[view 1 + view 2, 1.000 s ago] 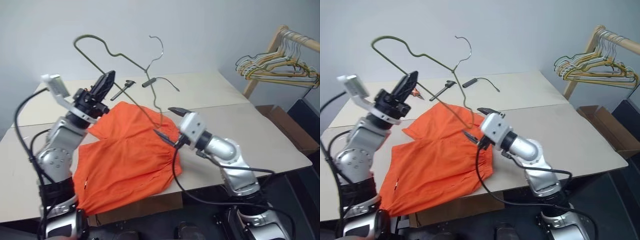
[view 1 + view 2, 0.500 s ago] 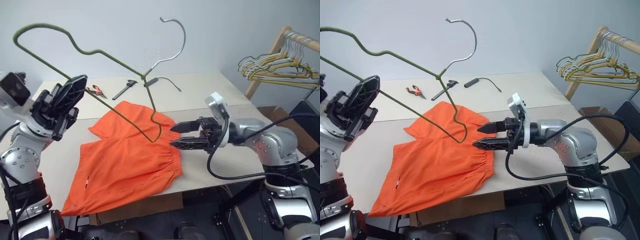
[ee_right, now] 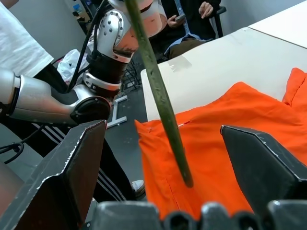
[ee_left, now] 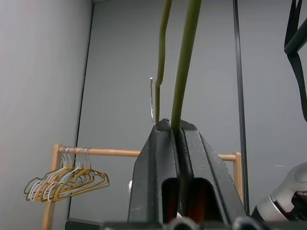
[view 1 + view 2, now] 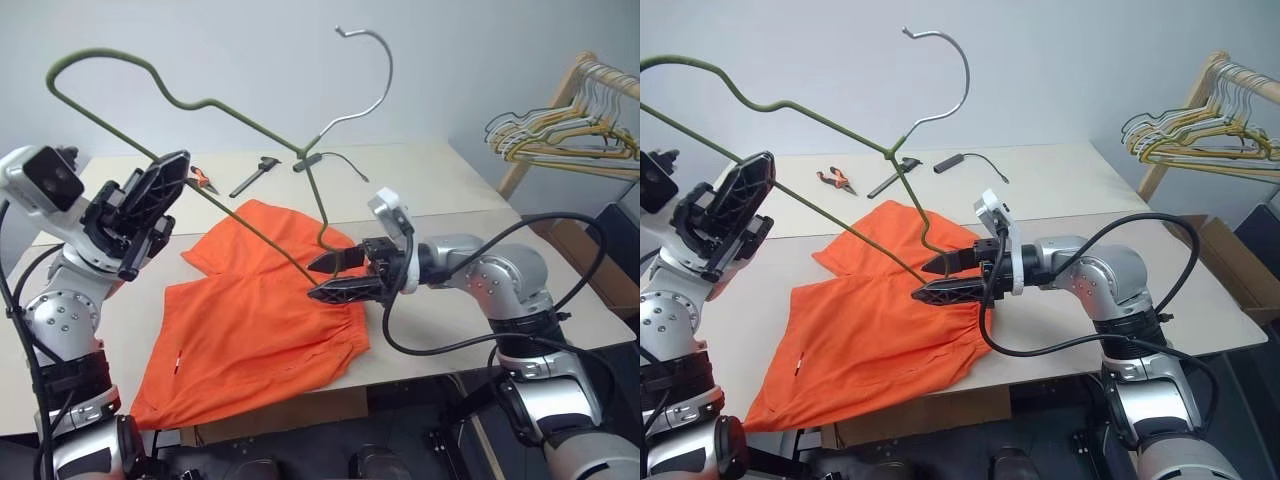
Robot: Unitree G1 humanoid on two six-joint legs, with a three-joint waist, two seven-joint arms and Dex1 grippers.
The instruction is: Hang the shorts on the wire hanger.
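Left gripper (image 5: 150, 205): clamped tight on one wire of the hanger (image 5: 215, 105), keeping it raised over the table (image 5: 420, 180) so the shorts can likely be threaded on.
Hanger: tilted, hook uppermost, low corner dipping toward the shorts (image 5: 255, 320).
Right gripper (image 5: 335, 277): spread wide, gripping nothing, pointing sideways just above the waistband, the hanger's low end between its fingers; probably lining up a grab.
Shorts: flat on the table, near the front edge, not yet lifted.
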